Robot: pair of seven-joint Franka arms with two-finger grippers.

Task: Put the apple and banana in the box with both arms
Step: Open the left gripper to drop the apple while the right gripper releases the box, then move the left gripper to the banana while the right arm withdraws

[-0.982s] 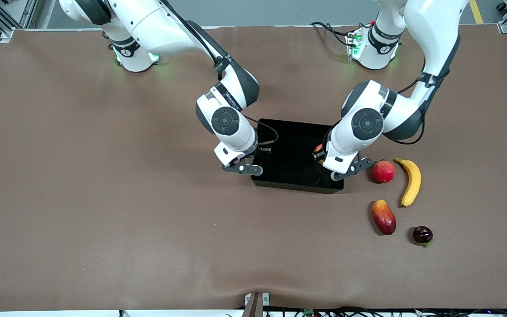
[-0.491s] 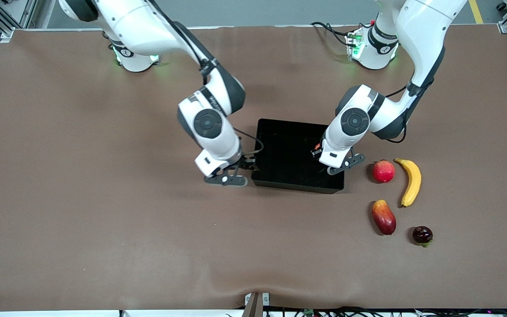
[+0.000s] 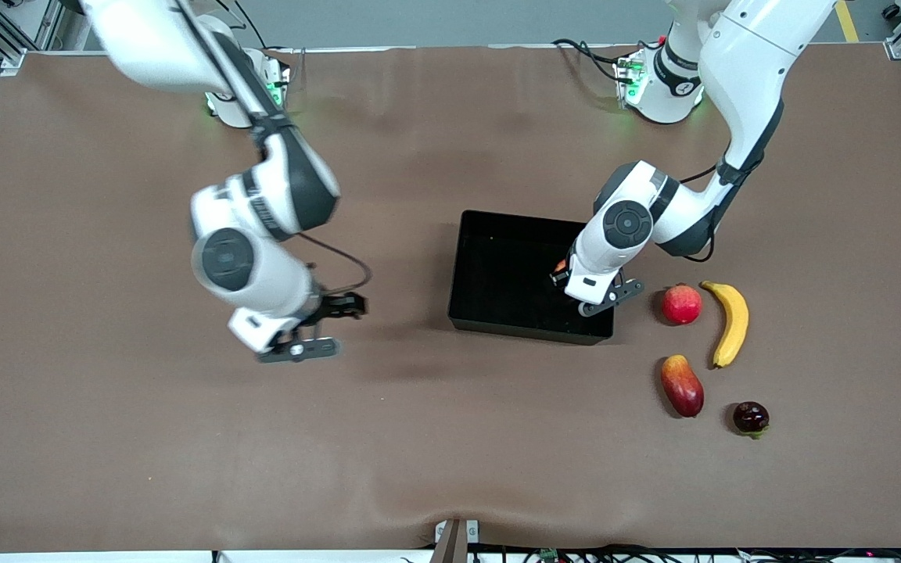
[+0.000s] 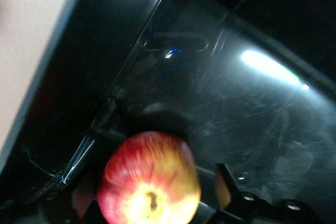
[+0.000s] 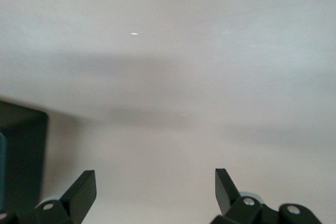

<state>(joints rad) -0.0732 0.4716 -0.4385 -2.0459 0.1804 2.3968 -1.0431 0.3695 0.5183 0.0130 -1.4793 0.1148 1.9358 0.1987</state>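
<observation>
Left gripper (image 4: 152,203): jaws spread, apple (image 4: 149,179) lying loose between them in the box (image 3: 497,270). Right gripper (image 3: 306,328): jaws open, empty, over bare tabletop (image 3: 145,438). Banana (image 3: 728,322) lies on the tabletop toward the left arm's end; it is probably light, soft and smooth, so grip mid-length across its width.

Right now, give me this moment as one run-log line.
left pincer: open, in box, around apple | right pincer: open, empty, over table | banana: on table beside box
</observation>
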